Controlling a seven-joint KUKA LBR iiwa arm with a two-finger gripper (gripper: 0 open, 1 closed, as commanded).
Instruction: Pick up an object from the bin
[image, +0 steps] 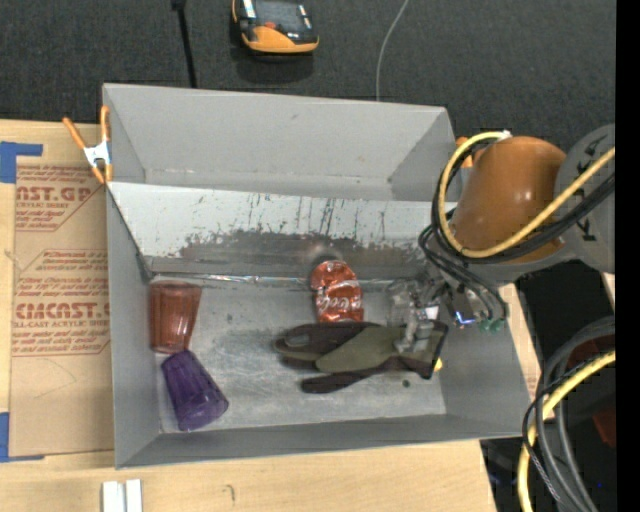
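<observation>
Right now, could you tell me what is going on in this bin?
The robot arm comes in from the right, and its gripper is low in the grey bin, at the right end of a dark glove lying on the floor. Whether it has gripped the glove cannot be told. A crumpled red can lies just behind the glove. A reddish-brown cup and a purple cup lie touching at the left.

the gripper (425, 340) covers one end of the dark glove (345, 355); the arm (510, 195) is cut off at right.
</observation>
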